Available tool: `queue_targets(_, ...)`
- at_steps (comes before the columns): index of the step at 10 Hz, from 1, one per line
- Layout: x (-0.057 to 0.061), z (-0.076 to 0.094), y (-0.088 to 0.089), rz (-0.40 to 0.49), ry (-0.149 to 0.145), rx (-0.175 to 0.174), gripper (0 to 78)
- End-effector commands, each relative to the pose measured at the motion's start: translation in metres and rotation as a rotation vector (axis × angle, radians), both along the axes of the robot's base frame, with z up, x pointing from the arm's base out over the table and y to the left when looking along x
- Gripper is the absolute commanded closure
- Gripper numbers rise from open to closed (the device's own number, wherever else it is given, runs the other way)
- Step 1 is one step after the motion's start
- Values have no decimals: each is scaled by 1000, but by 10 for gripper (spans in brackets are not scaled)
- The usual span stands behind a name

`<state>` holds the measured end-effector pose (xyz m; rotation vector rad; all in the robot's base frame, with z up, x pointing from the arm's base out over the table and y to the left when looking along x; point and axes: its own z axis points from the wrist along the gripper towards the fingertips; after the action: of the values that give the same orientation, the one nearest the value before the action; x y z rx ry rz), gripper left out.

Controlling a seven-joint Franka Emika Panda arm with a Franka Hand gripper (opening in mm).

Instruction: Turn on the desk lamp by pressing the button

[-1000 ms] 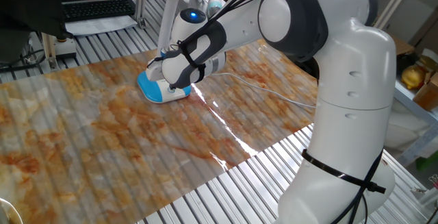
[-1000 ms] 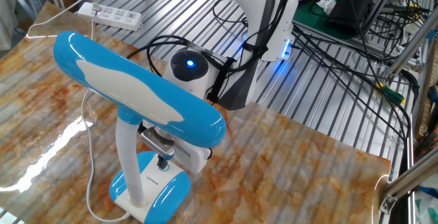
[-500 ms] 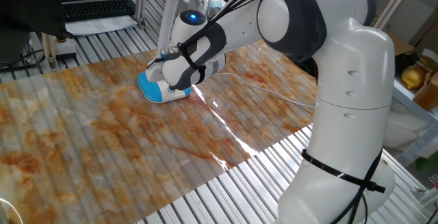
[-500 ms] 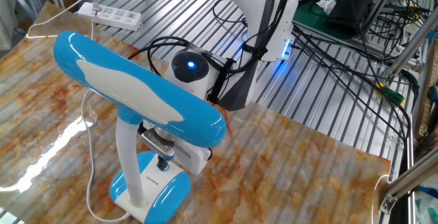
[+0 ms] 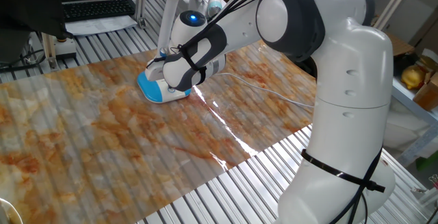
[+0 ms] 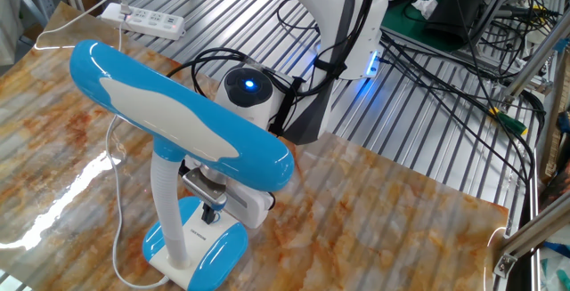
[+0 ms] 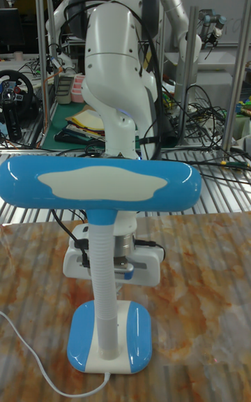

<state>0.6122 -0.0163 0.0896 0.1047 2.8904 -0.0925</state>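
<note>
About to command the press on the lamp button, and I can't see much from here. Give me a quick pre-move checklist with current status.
1. Gripper over the desk lamp's base: ok, it sits just above the base's top.
2. Fingers' state: ok, closed.
3. Contact with the button: cannot tell, the tips are close to it but a touch isn't clear.
4. Lamp upright, stem vertical: ok.
5. Lamp lit: cannot tell, no glow visible.
6. Cord away from the gripper: ok, it runs along the base's far side.

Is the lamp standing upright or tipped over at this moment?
Upright. The lamp sits flat on its base, stem vertical and head level above, in the tall fixed view.
</note>
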Motion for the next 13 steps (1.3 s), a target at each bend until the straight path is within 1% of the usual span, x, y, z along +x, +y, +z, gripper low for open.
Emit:
queue_targets(1, -5, -9, -1, 3, 17, -9, 776)
queue_targets(2, -5, -8, -1, 3, 19, -11, 776)
queue_targets(3, -6, -4, 0, 3, 23, -15, 776)
queue_targets(5, -14, -2, 1, -1, 34, -28, 776)
queue_targets(7, -22, -5, 1, -2, 49, -29, 776)
queue_targets(8, -25, -6, 1, -2, 50, -28, 776)
queue_targets(9, -26, -6, 1, -2, 50, -27, 776)
queue_targets(10, -27, -6, 1, -3, 60, -28, 776)
queue_targets(11, -28, -7, 1, -3, 63, -28, 776)
queue_targets(13, -28, -7, 1, -4, 61, -28, 776)
